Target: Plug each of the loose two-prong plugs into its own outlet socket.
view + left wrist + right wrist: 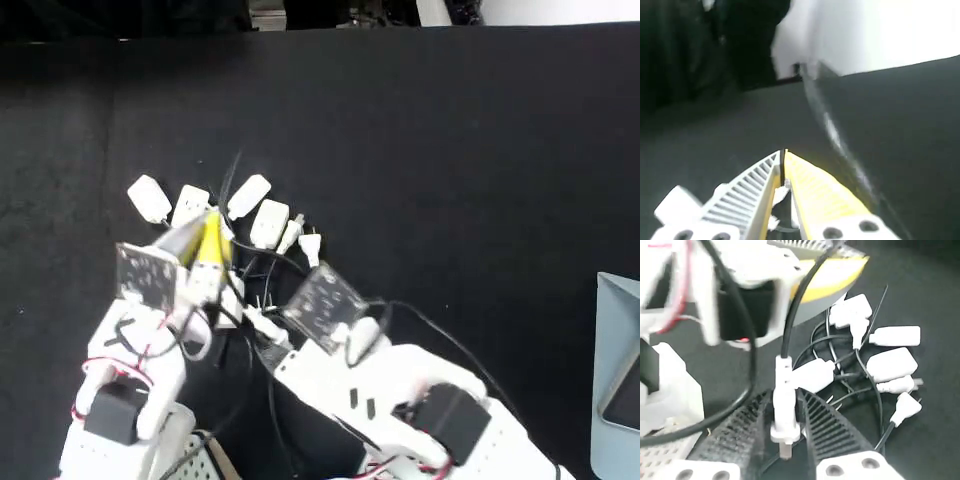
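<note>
Several white outlet sockets (268, 222) and three loose white two-prong plugs (312, 246) lie bunched on the black table (450, 150), tied up in black cables. My right gripper (785, 394) is shut on a white plug (785, 412) with a black cable; its prongs point back toward the wrist. In the high view this right gripper (263, 322) sits just on the near side of the cluster. My left gripper (783, 153), grey and yellow, has its tips together over the sockets (891, 364). A white bit (782, 194) shows between its fingers lower down; I cannot tell what it is.
A grey-blue tray (618, 380) stands at the right edge. A white perforated part of the left arm's frame shows at the near edge. Black cables loop around both wrists. The far and right parts of the table are bare black cloth.
</note>
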